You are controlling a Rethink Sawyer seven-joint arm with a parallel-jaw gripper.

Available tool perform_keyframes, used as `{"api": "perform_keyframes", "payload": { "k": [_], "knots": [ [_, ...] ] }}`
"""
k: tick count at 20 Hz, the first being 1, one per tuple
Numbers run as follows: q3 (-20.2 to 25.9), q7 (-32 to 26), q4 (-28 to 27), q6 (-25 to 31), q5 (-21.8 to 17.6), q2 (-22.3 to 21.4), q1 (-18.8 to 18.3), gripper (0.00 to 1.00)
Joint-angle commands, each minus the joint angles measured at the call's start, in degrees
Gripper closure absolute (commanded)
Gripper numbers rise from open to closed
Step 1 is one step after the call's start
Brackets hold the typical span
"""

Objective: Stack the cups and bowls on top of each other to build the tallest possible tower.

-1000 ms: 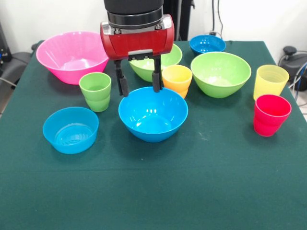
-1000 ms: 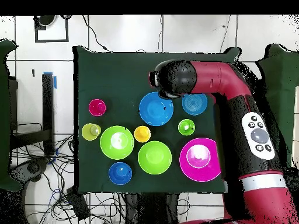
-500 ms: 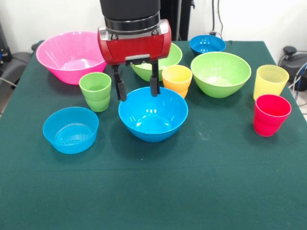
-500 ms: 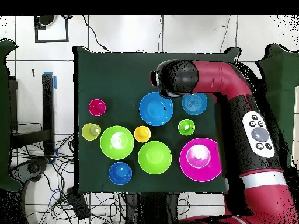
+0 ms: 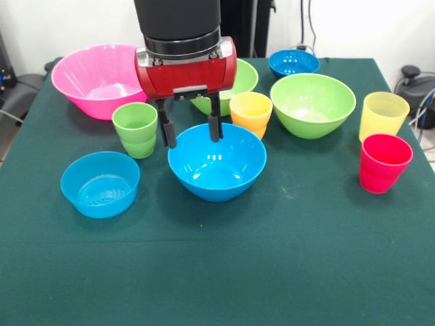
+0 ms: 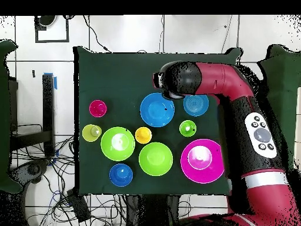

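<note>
While jaws gape, bright blue bowl [image 5: 217,161] well below them

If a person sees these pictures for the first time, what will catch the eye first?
The red and black arm, whose gripper hangs with open jaws high above the near side of the bright blue bowl at the table's middle. Next, the large pink bowl at the far left corner in the front view, and the red cup at the right.

Bright blue bowl [image 5: 217,163] upright under the open end effector [image 5: 191,129], green cup [image 5: 135,129] beside, orange-yellow cup [image 5: 251,113] opposite, none stacked
</note>
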Motion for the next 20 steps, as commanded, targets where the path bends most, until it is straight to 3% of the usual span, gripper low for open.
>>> {"api": "perform_keyframes", "payload": {
  "k": [1, 9, 20],
  "knots": [
    [-2.18, -3.34, -0.71, 1.13, -2.87, 3.36, -0.16, 0.0],
    [-2.49, -3.47, 0.03, 2.14, -2.74, 1.89, -0.51, 0.0],
    [-3.43, -6.06, -4.16, 8.05, -4.05, -0.39, 0.31, 0.0]
  ]
}}
